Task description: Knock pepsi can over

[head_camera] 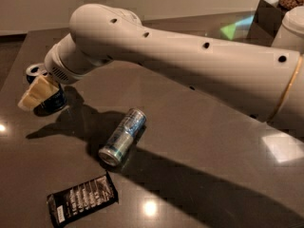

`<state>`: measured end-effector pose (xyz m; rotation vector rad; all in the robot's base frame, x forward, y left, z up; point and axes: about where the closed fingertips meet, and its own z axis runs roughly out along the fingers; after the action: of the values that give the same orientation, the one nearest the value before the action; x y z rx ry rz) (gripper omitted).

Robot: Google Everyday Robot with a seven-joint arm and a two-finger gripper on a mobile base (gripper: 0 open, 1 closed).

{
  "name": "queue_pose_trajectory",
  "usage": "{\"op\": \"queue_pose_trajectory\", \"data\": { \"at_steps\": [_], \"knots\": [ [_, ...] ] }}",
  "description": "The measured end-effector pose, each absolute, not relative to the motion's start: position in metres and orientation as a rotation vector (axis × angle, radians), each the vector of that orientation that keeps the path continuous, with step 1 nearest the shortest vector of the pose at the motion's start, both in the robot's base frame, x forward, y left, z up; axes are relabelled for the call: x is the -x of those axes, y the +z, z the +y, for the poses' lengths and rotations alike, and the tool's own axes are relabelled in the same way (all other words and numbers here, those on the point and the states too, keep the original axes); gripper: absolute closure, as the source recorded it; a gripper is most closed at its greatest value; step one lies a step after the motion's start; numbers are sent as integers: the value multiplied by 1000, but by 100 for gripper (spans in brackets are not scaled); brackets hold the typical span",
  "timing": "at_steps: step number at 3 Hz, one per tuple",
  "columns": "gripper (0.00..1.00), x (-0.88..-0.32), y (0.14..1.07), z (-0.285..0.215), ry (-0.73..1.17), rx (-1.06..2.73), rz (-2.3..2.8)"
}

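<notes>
The pepsi can [51,100] stands upright near the table's left edge. It is dark blue with a silver top, and the gripper hides most of it. My gripper [37,93] is cream-coloured and sits at the end of the long white arm [190,65]. It is right against the front left side of the can, at the height of the can's body. It is still open and does not hold the can yet.
A slim silver and light-blue can [122,137] lies on its side in the middle of the dark table [199,175]. A black snack packet [81,199] lies flat near the front edge. The arm spans the table from the right. Containers [275,13] stand at the back right.
</notes>
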<state>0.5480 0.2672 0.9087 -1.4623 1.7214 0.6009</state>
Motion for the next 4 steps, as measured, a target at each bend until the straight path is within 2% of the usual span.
{"op": "queue_pose_trajectory", "data": {
  "at_steps": [1, 4],
  "knots": [
    [20, -550, 907, 273, 618, 1466, 1709],
    [90, -546, 925, 275, 593, 1495, 1723]
  ]
}}
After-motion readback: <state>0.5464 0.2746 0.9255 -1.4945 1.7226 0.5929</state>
